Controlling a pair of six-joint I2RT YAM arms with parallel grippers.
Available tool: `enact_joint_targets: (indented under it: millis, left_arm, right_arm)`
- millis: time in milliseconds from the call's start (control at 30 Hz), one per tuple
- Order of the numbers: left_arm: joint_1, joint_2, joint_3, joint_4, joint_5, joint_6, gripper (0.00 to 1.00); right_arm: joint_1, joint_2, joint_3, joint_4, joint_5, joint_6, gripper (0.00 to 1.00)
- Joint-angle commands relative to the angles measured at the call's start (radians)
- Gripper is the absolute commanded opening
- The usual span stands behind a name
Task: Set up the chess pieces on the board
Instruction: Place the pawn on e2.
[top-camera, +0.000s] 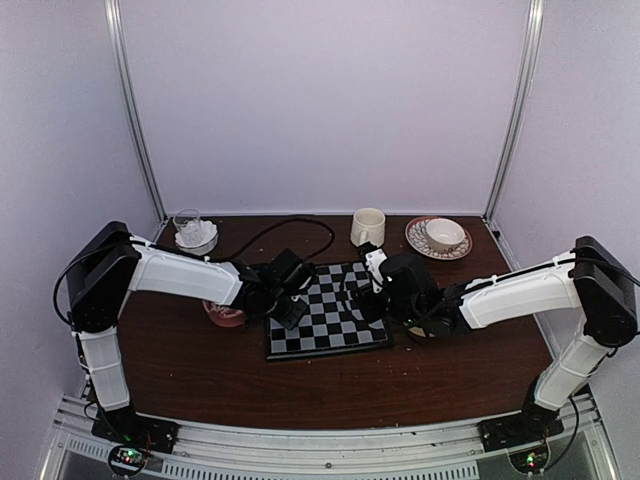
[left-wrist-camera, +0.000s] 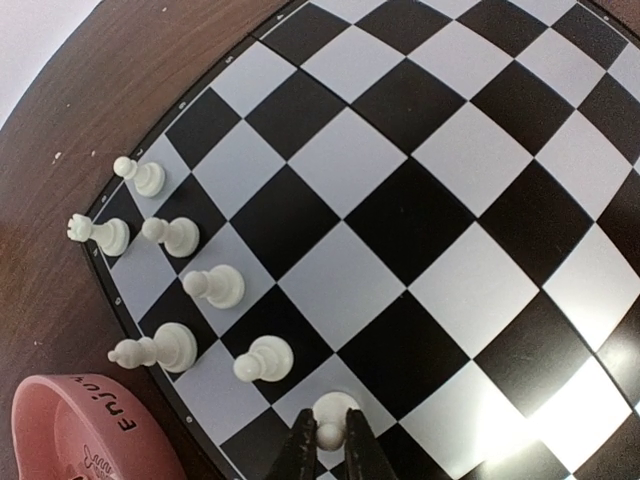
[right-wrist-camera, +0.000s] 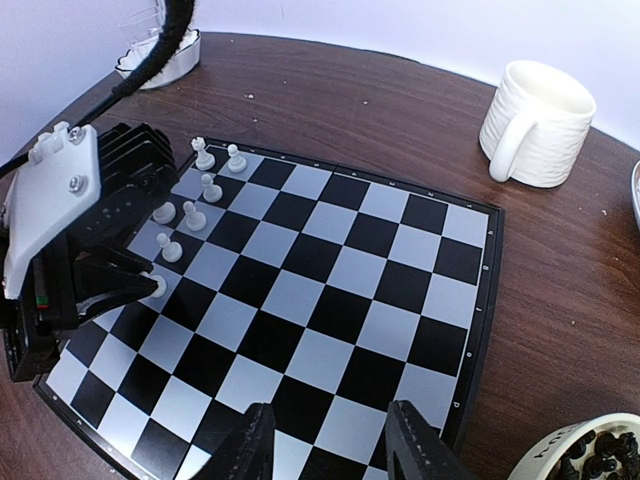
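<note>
The board lies in the middle of the table. Several white chess pieces stand in two short rows at its left corner; they also show in the right wrist view. My left gripper is shut on the head of a white pawn, whose base rests on a pale square in line with the other pawns. In the right wrist view this gripper shows at the board's left edge. My right gripper is open and empty, hovering above the board's right side. No black pieces stand on the board.
A pink bowl sits just left of the board. A bowl of black pieces is at the board's right. A white mug, a cup on a patterned saucer and a white bowl with a clear glass in it stand at the back.
</note>
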Motion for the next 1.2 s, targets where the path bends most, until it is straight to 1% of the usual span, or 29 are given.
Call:
enact_joint_targets:
  millis: [0, 333, 467, 667, 767, 900, 1167]
  left_arm:
    - [0.006, 0.0, 0.019, -0.023, -0.007, -0.013, 0.12]
    - [0.006, -0.006, 0.017, -0.029, -0.013, -0.014, 0.16]
    - [0.007, -0.009, 0.016, -0.029, -0.016, -0.014, 0.21]
    - [0.006, -0.025, 0.009, -0.029, -0.018, -0.011, 0.21]
    - [0.006, -0.056, -0.012, -0.014, -0.008, -0.011, 0.22]
    - [0.006, -0.117, -0.06, 0.018, -0.002, -0.008, 0.27]
    - [0.013, -0.255, -0.164, 0.078, -0.107, -0.022, 0.28]
  right_arm:
    - [-0.006, -0.007, 0.015, 0.002, -0.006, -0.008, 0.4]
    - [-0.006, -0.003, 0.017, -0.001, -0.01, -0.008, 0.4]
    - [-0.006, -0.004, 0.017, 0.0, -0.012, -0.009, 0.4]
    - [-0.006, -0.002, 0.018, -0.001, -0.013, -0.009, 0.4]
    - [-0.007, -0.001, 0.019, -0.001, -0.014, -0.01, 0.4]
    - [-0.007, -0.003, 0.019, -0.002, -0.015, -0.011, 0.4]
    - [-0.008, -0.007, 0.019, -0.004, -0.018, -0.014, 0.4]
